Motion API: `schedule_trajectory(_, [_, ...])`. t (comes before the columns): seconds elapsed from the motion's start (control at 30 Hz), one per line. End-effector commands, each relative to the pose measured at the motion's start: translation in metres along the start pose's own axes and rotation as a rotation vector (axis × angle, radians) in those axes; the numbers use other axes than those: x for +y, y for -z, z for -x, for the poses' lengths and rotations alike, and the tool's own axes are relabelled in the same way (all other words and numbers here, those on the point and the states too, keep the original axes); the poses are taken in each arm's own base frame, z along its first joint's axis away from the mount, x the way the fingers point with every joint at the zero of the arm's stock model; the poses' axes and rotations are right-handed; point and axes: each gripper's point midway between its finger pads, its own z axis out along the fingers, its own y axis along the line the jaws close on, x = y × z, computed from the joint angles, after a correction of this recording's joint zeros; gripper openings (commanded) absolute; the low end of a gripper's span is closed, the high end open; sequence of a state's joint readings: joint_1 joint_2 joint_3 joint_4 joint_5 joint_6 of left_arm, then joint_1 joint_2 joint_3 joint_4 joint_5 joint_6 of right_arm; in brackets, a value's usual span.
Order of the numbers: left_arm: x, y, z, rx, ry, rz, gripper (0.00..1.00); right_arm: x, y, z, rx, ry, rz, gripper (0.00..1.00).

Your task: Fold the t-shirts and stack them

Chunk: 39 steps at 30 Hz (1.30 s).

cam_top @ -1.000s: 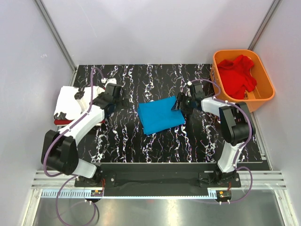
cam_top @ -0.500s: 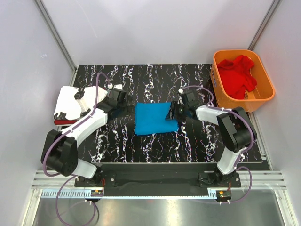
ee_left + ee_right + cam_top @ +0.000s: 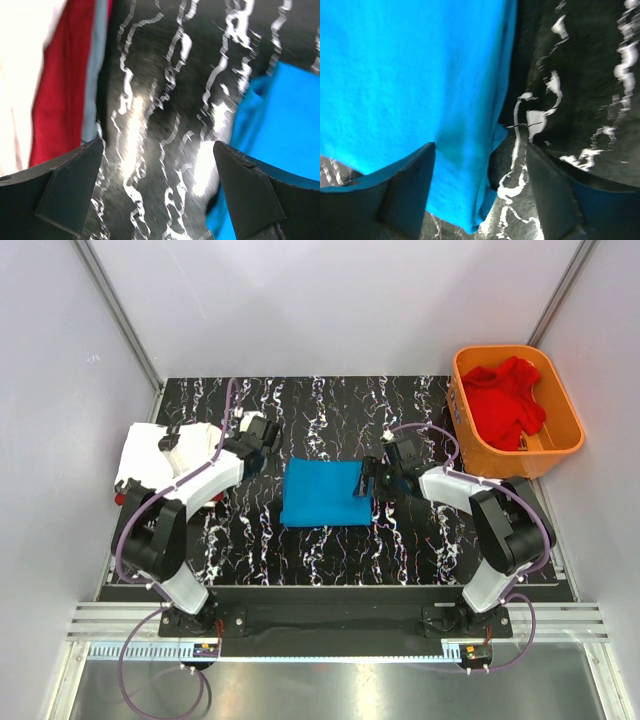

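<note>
The bright blue t-shirt [image 3: 322, 493] lies folded flat in the middle of the table. My right gripper [image 3: 368, 483] is at its right edge. In the right wrist view the jaws [image 3: 480, 146] are open astride that edge of the blue t-shirt [image 3: 410, 75], one finger over the cloth and one over the table. My left gripper [image 3: 266, 443] is open above bare table just left of the blue t-shirt [image 3: 282, 125]. At the left edge a white t-shirt [image 3: 150, 448] lies on a dark red one [image 3: 122, 499]. A brighter red t-shirt [image 3: 505, 400] lies crumpled in the basket.
The orange plastic basket [image 3: 567, 440] stands at the table's far right corner. The black marbled table [image 3: 330, 550] is bounded by grey walls at the back and sides. The white and red stack [image 3: 60, 75] lies close to my left gripper's left finger.
The blue t-shirt has slid left and now lies square on the table. My right gripper followed it and opened wider. My left arm swung toward the back, away from the stack.
</note>
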<state>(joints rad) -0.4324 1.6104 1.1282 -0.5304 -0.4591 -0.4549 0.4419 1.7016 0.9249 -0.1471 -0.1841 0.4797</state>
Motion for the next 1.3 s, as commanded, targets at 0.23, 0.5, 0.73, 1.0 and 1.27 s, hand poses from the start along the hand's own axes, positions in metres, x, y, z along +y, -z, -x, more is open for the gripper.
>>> schedule_trajectory(0.23, [-0.059,-0.004,0.013,-0.010,0.024,-0.238,0.99,-0.007,0.007,0.062,-0.158,-0.037,-0.077,0.96])
schedule_trajectory(0.5, [-0.096,-0.011,0.000,0.040,0.078,-0.387,0.99,-0.002,-0.016,0.083,-0.137,-0.098,-0.054,0.81])
schedule_trajectory(0.73, [-0.114,-0.024,0.000,0.074,0.096,-0.420,0.98,-0.001,-0.037,0.076,-0.086,-0.160,-0.029,0.73])
schedule_trajectory(1.0, [-0.127,-0.044,-0.017,0.138,0.109,-0.432,0.90,-0.006,-0.045,0.069,-0.067,-0.163,-0.033,0.65])
schedule_trajectory(1.27, [-0.124,-0.057,-0.017,0.146,0.151,-0.420,0.81,-0.005,-0.055,0.070,-0.060,-0.164,-0.025,0.60])
